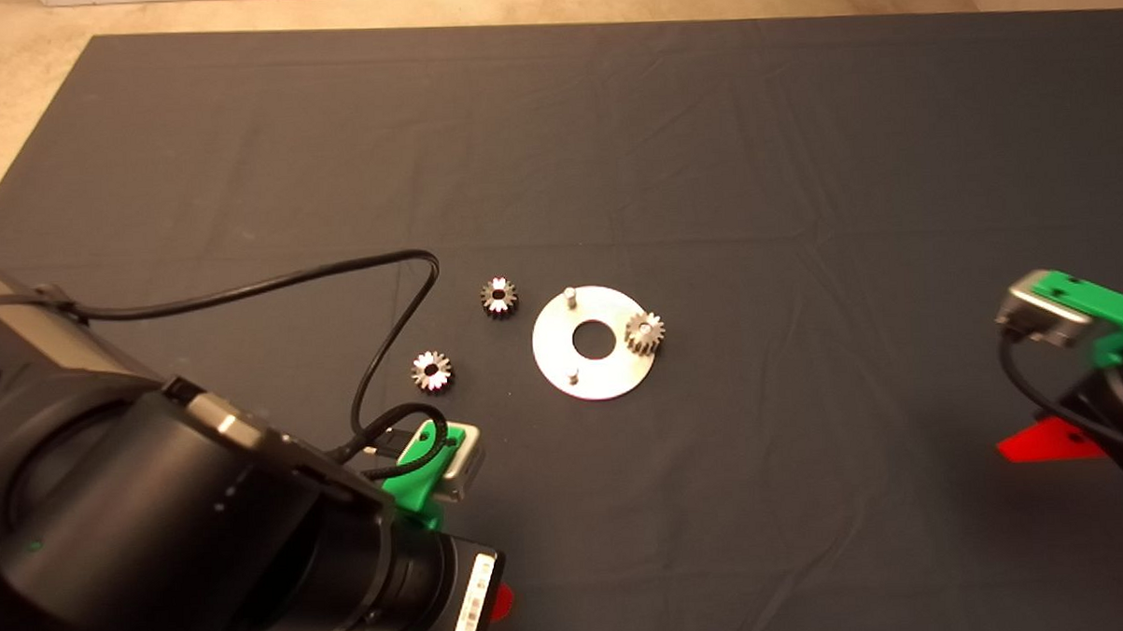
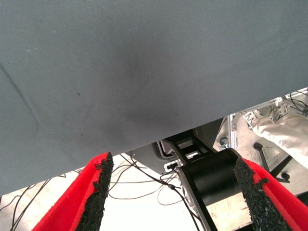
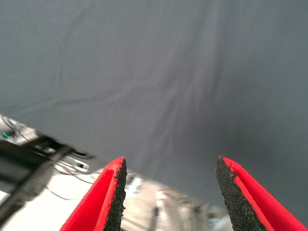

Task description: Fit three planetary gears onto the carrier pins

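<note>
The silver disc [image 1: 610, 370] lies at the mat's middle with a large centre hole. One planetary gear [image 1: 645, 332] sits on its right pin. Two carrier pins stand bare: one at the far side [image 1: 569, 296], one at the near side [image 1: 573, 376]. Two more gears lie on the mat left of the disc, one [image 1: 498, 296] close to it, one [image 1: 432, 370] nearer the front. My left gripper [image 2: 175, 192] is open and empty at the mat's front left edge, well short of the gears. My right gripper [image 3: 168, 192] is open and empty at the right side of the mat.
A black cable [image 1: 376, 359] loops from the left arm over the mat beside the nearer loose gear. Past the mat's front edge the wrist views show floor, cables [image 2: 144, 185] and the robot's base [image 2: 211, 178].
</note>
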Available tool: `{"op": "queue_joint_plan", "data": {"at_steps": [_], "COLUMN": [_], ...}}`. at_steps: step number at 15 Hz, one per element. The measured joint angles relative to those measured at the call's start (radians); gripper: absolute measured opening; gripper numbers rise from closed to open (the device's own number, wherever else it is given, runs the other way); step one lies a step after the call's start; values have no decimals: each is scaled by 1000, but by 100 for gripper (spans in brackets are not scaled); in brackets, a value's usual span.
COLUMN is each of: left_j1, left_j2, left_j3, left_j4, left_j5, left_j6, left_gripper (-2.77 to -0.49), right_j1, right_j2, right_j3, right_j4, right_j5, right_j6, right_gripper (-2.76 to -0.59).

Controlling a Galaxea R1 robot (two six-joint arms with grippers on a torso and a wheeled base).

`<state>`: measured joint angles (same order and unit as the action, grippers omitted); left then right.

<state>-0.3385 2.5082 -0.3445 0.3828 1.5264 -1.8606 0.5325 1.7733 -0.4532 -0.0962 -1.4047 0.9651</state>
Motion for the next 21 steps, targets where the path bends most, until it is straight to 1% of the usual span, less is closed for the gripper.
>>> {"op": "queue_joint_plan", "data": {"at_steps": [1, 2, 3, 4, 5, 6, 7, 8, 9, 11, 12, 13, 14, 15, 16, 17, 18, 20, 21], "left_j1": [0, 0, 0, 0, 0, 0, 0, 0, 0, 0, 0, -1, -6, -12, -15, -17, -17, -17, -17], "left_j2": [12, 27, 43, 48, 47, 47, 50, 49, 49, 42, 22, -2, -35, -55, -76, -91, -108, -134, -143], "left_j3": [0, 0, 0, -1, -8, -25, -54, -90, -128, -193, -216, -234, -256, -271, -280, -285, -290, -306, -321], "left_j4": [0, 0, 0, 0, 0, -1, -1, -1, 0, 0, 1, 3, 3, 4, 10, 15, 31, 73, 91], "left_j5": [3, 2, 0, 0, 0, 0, 0, 0, 0, -1, -1, -1, 0, 1, 1, 0, 0, 0, 0], "left_j6": [6, 15, 20, 43, 66, 111, 170, 237, 301, 451, 516, 569, 619, 647, 662, 678, 696, 731, 751], "left_gripper": [-148, -148, -148, -148, -148, -148, -148, -148, -148, -148, -148, -148, -148, -148, -148, -148, -148, -148, -148], "right_j1": [0, 0, 0, 0, 0, 0, 0, -1, 0, -2, -4, -7, -9, -10, -20, -37, -44, -48, -48], "right_j2": [-24, -33, -33, -33, -33, -27, -25, -25, -25, -25, -25, -26, -25, -21, -19, -19, -19, -20, -20], "right_j3": [34, 55, 63, 66, 71, 76, 80, 80, 80, 80, 80, 80, 80, 80, 80, 80, 80, 80, 80], "right_j4": [0, 3, 4, 3, 3, 3, 3, 3, 3, 3, 4, 4, 4, 4, 3, 4, 4, 4, 4], "right_j5": [7, 13, 15, 20, 24, 43, 61, 65, 65, 64, 62, 63, 63, 63, 66, 66, 64, 58, 58], "right_j6": [60, 118, 162, 188, 197, 204, 204, 204, 204, 203, 203, 203, 203, 203, 203, 203, 203, 203, 203], "right_gripper": [-202, -202, -202, -202, -202, -202, -202, -202, -202, -202, -202, -202, -202, -202, -202, -202, -202, -202, -202]}}
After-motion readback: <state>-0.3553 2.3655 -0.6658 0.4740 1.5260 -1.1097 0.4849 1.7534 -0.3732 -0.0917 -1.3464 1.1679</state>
